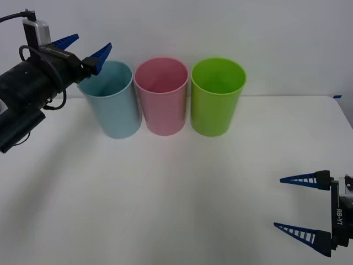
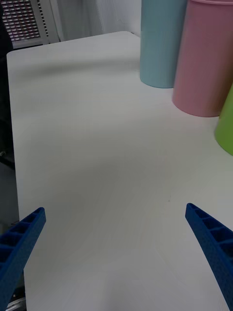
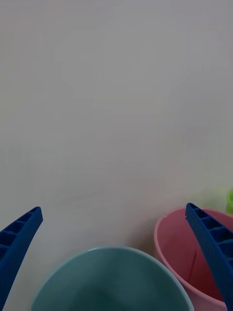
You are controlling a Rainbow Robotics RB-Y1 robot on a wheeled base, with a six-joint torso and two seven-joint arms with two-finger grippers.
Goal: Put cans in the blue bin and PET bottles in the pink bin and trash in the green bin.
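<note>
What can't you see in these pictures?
- Blue bin bottom: in the front view its own wall hides it; in the left wrist view the edge cuts it off.
- Pink bin and green bin bottoms: hidden likewise in the front view.
- Right gripper: its arm runs past the front view's edge.

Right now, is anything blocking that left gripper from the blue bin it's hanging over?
Nothing visible. The left gripper hovers open at the blue bin's left rim, with open air between them. The pink bin stands beside, out of the way.
</note>
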